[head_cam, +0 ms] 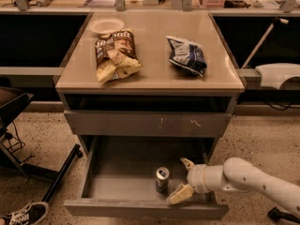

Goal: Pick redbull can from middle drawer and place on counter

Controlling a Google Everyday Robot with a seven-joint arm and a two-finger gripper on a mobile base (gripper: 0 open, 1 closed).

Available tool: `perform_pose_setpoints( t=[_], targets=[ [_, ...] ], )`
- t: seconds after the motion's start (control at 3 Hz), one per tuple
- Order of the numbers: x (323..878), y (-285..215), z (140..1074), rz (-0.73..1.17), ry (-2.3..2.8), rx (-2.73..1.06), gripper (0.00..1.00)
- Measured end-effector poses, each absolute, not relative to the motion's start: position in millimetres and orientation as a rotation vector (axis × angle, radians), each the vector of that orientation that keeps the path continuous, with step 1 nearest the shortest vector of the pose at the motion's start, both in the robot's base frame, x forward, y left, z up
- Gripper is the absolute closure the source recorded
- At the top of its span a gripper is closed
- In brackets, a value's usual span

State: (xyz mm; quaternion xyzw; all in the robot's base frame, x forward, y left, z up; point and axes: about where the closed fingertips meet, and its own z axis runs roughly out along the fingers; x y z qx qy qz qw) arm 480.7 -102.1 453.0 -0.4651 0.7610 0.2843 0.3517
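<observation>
The redbull can (162, 178) stands upright on the floor of the open drawer (117, 182), near its front right. My gripper (182, 179) reaches in from the right on a white arm and is open, its tan fingertips (181, 194) spread just right of the can, not touching it. The counter (150, 69) is the glossy tan top of the cabinet above.
A brown and yellow chip bag (116, 54), a dark blue chip bag (187, 55) and a white bowl (106, 26) lie on the counter. A closed drawer front with whitish scratches (149, 123) sits above the open drawer. A black stand leg (61, 177) and a shoe (23, 214) are at the left.
</observation>
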Motion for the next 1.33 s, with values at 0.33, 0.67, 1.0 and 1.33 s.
perform_pose_setpoints(
  t=[0.33,0.67,1.0,1.33],
  targets=[
    [494,-81,439,0.752,1.989,-1.140,0.00],
    [495,-81,439,0.748,1.990,-1.137,0.00],
    [496,-78,434,0.772,2.008,-1.126,0.00],
    [499,-58,418,0.850,2.010,-1.105,0.00]
  ],
)
